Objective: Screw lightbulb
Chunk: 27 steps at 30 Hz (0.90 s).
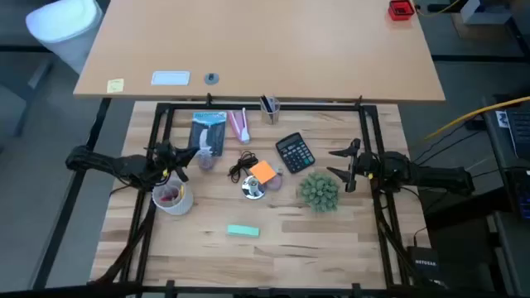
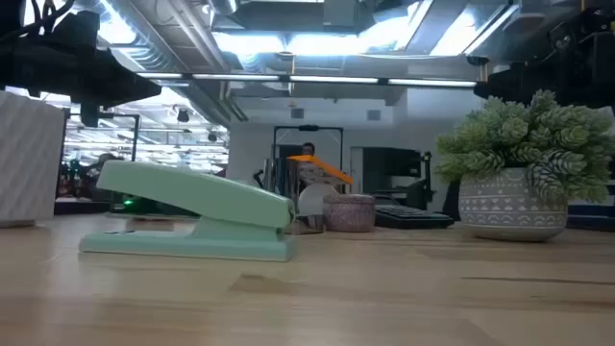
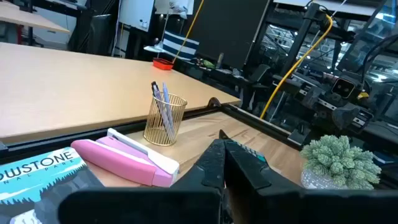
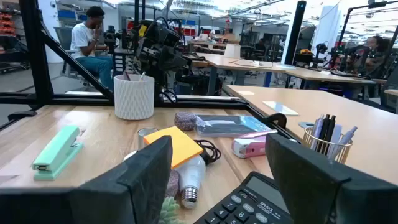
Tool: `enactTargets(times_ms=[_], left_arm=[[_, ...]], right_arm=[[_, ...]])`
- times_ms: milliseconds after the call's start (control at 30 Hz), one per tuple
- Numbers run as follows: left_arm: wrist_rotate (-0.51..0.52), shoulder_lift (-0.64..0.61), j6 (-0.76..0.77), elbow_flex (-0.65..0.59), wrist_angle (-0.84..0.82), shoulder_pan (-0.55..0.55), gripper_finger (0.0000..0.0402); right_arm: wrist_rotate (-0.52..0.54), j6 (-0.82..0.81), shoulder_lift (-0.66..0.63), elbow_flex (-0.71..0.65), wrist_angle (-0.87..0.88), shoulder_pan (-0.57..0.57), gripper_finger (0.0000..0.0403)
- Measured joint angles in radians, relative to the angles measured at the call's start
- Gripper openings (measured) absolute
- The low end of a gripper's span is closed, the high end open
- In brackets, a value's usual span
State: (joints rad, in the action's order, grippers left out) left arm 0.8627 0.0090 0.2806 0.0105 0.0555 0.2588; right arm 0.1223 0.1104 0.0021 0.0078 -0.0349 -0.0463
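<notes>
The right gripper [image 1: 346, 165] hangs partly open and empty just beside the calculator [image 1: 295, 151], prob. lined up toward the lightbulb [image 4: 190, 178], which lies on its side between calculator and orange sticky pad [image 4: 173, 144], near the silver disc [image 1: 252, 189]. The left gripper [image 1: 184, 157] waits well apart from the calculator, over the white cup [image 1: 172, 197]; its fingers look closed, w/ nothing held. The wooden table [image 1: 331, 248] is cluttered, and behind it is a lab room w/ a seated person.
</notes>
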Motion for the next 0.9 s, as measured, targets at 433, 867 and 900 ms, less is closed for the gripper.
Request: enactTargets(times_ms=[433, 867, 900], left_arm=[[0.000, 0.000, 0.000, 0.000, 0.000, 0.000, 0.0000], [0.000, 0.000, 0.000, 0.000, 0.000, 0.000, 0.0000], [0.000, 0.000, 0.000, 0.000, 0.000, 0.000, 0.0000]], right_arm=[[0.000, 0.000, 0.000, 0.000, 0.000, 0.000, 0.0264], [0.001, 0.000, 0.000, 0.000, -0.009, 0.000, 0.0264], [0.001, 0.000, 0.000, 0.000, -0.009, 0.000, 0.0264]])
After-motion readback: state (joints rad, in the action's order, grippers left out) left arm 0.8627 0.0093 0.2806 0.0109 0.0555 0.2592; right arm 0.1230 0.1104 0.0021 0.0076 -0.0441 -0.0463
